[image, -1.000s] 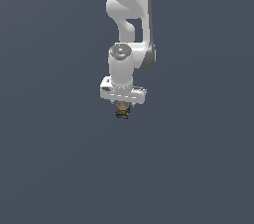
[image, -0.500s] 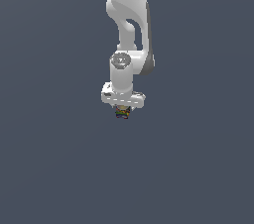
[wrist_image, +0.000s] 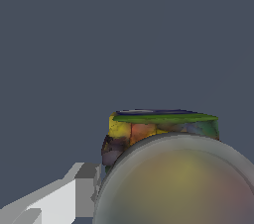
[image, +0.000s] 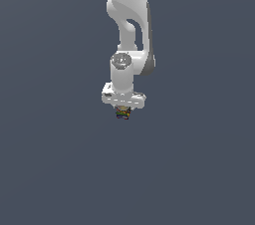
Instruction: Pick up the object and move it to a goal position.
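Gripper (image: 123,111), at frame centre, is closed on the jar (image: 122,113) with its fingers still wide apart; the arm (image: 128,30) hangs straight down from the top.

Open room lies all around the gripper (image: 122,111) — nothing stands beside or beneath it; only the object (image: 122,113) fills the gap between its fingers (wrist_image: 74,193).

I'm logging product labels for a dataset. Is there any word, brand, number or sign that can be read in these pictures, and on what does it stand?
None can be read.
Jar: the body shows only blurred patches of yellow, red, green and blue; if it carries print, it is too smeared to read. Its round top is plain.
Arm and hand: plain white, no marking.
Backdrop: plain grey, no sign.
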`<state>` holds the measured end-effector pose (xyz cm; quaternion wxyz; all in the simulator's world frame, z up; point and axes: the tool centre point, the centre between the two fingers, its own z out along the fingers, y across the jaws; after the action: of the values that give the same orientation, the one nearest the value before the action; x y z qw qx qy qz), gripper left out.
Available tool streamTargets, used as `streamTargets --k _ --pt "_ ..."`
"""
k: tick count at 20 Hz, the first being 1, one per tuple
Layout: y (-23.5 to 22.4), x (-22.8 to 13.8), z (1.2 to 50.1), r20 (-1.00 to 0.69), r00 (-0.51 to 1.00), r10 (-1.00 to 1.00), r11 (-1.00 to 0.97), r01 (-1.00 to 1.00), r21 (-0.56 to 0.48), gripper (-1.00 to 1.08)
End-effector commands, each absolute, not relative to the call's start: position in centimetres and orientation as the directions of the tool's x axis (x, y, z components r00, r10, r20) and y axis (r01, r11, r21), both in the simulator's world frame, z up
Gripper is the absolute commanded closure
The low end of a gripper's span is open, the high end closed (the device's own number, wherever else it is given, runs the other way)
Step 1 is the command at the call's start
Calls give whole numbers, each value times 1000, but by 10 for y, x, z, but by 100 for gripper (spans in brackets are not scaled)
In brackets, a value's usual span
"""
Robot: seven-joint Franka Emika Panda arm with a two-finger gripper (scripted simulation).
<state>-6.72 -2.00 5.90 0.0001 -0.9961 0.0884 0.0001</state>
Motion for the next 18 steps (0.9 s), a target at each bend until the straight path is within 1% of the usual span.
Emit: streamTargets --k 1,9,13,18 --pt "-20 -67 59 0 984 -176 -984 -176 0 108" --pt "-24 -64 77 0 984 -176 -984 -176 0 108" --pt "-28 -60 99 0 984 -176 -984 -176 0 108" --pt "-37 -53 139 0 984 -177 -984 -177 0 108"
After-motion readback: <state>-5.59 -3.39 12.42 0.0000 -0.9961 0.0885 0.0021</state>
